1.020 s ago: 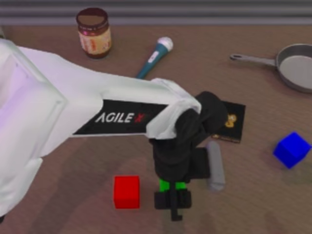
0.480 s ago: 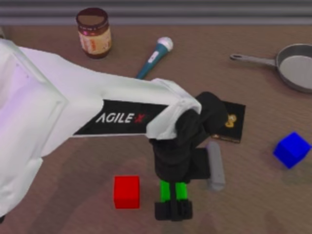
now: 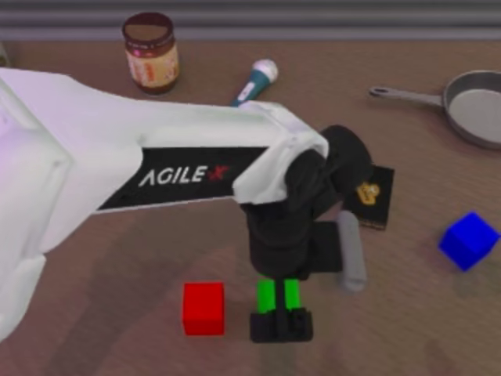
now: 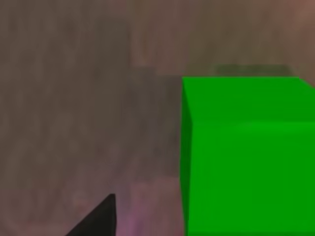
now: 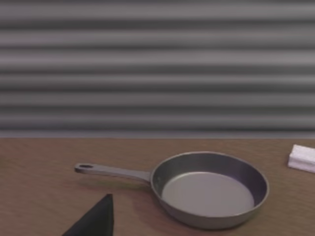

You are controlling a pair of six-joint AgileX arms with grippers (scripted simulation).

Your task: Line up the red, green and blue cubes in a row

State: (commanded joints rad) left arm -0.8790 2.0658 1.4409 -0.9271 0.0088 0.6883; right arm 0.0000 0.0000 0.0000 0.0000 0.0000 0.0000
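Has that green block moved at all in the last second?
Cannot tell. The left gripper hides most of the green cube, though more green shows now beside the red cube.

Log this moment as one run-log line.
left gripper: over green cube, beside red cube | blue cube: far right | right arm: unseen

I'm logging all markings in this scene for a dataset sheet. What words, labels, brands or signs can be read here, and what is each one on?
"AGILE X": white letters on the black panel of the left arm, the X partly red.
Jar: it has a label, but its print is too blurred to read.
Flat black box: a gold emblem, with no readable letters.
Microphone: a pale patch on the handle, unreadable.
Red cube, green cube, blue cube, frying pan: no text.
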